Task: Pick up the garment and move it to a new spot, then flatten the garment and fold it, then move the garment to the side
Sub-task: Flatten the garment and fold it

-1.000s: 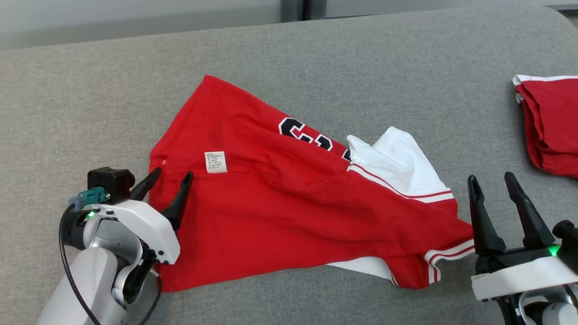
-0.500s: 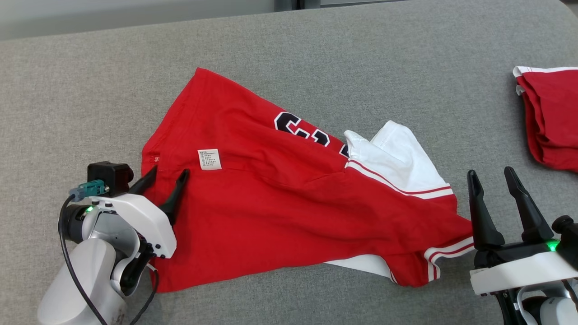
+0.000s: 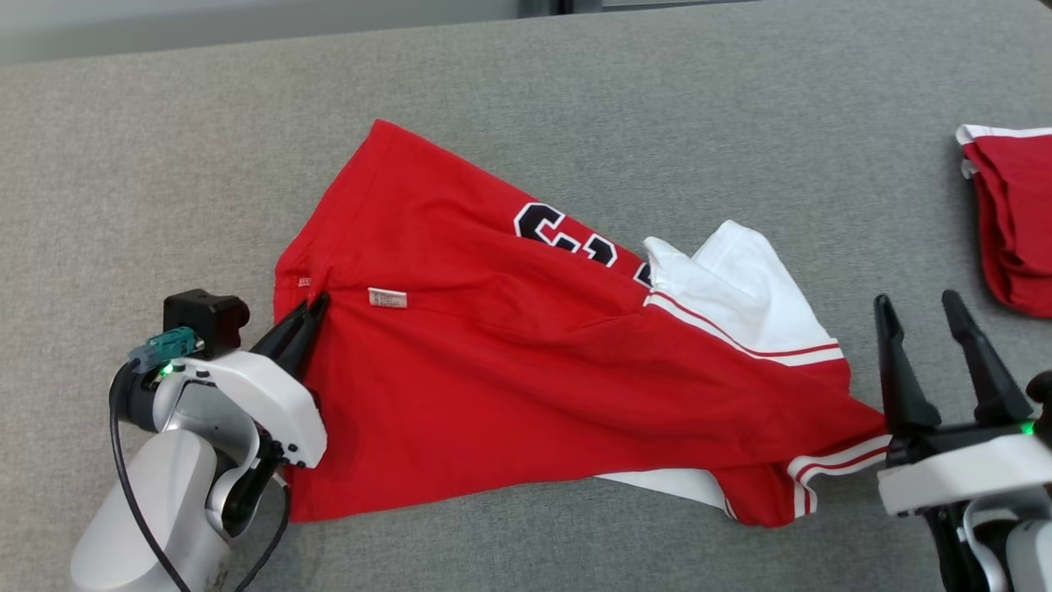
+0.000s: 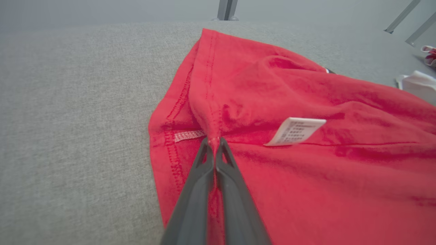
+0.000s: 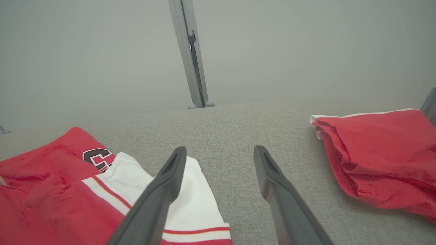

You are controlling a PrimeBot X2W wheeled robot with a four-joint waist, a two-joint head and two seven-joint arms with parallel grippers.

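The garment [image 3: 509,370] is a red shirt with white sleeves and black lettering, lying spread and rumpled on the grey table [image 3: 575,99]. My left gripper [image 3: 316,302] is shut on its left hem, pinching a ridge of red cloth beside the white care label [image 3: 387,298]. The left wrist view shows the same pinch: left gripper [image 4: 214,140], garment [image 4: 306,163], label [image 4: 295,130]. My right gripper [image 3: 919,306] stands open just right of the shirt's striped sleeve cuff, holding nothing. In the right wrist view the right gripper [image 5: 220,152] hovers over bare table beside the white sleeve [image 5: 190,200].
A second red garment with white trim [image 3: 1015,222] lies bunched at the table's right edge, also seen as a red heap [image 5: 378,153] in the right wrist view. A grey post [image 5: 190,54] rises behind the table's far edge.
The left gripper has closed on the shirt's hem, bunching the cloth and tipping the label. The head camera has shifted slightly. The right gripper keeps its open stance.
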